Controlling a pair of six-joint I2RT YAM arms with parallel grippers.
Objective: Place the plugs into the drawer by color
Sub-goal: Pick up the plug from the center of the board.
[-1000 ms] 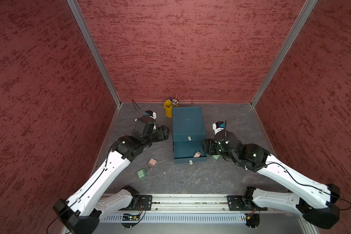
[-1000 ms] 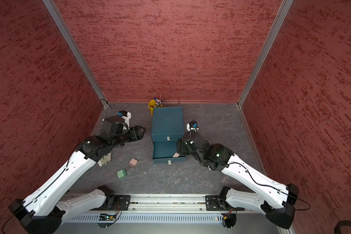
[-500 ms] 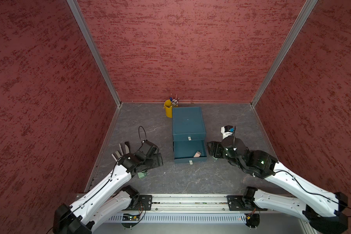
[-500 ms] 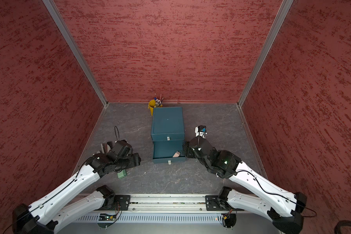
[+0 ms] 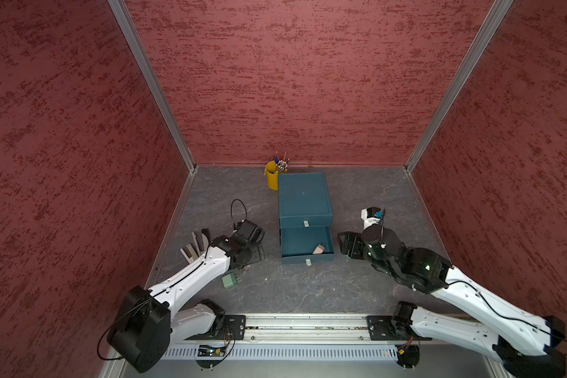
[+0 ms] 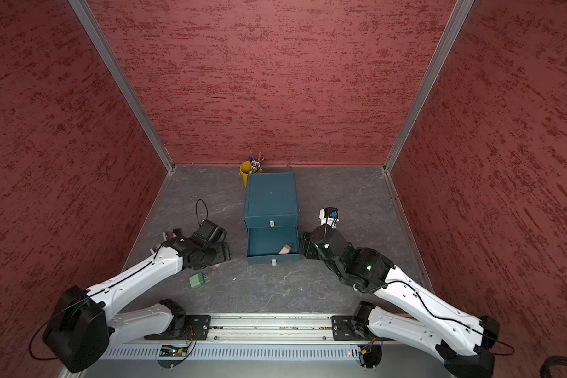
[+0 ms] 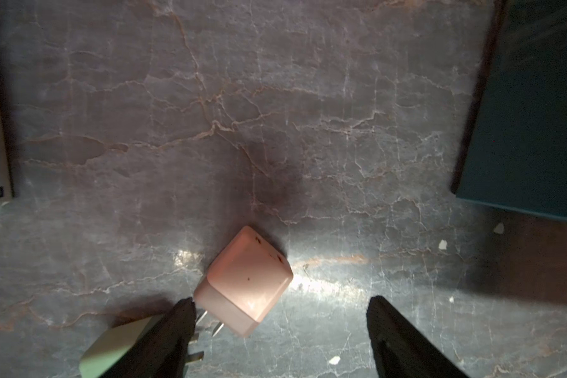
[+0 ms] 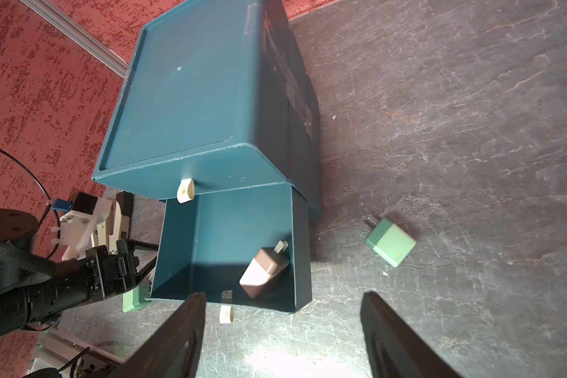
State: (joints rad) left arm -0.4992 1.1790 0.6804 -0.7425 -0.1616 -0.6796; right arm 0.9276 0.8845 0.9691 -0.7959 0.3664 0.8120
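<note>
The dark teal drawer chest (image 5: 304, 198) (image 6: 270, 198) (image 8: 190, 98) has a lower drawer (image 5: 303, 240) (image 8: 226, 229) pulled out. One pinkish plug (image 5: 318, 249) (image 6: 285, 249) (image 8: 264, 271) lies in it. My left gripper (image 7: 280, 302) (image 5: 256, 253) is open, low over a second pinkish plug (image 7: 246, 284) on the floor, which sits nearer one finger. A mint green plug (image 5: 230, 280) (image 6: 197, 280) (image 7: 118, 347) lies just behind that finger. My right gripper (image 8: 283, 296) (image 5: 349, 245) is open and empty at the open drawer's right side. Another green plug (image 8: 390, 242) lies on the floor right of the chest.
A yellow pen cup (image 5: 271, 175) (image 6: 245, 173) stands behind the chest's left corner. Flat beige-grey strips (image 5: 193, 245) (image 6: 169, 235) lie by the left wall, close to my left arm. Red walls close in three sides; the arms' metal rail (image 5: 292, 327) runs along the front.
My left arm has swung from beside the chest toward the front left and come down over the pinkish plug, jaws wider. My right gripper has drawn back a little from the drawer.
</note>
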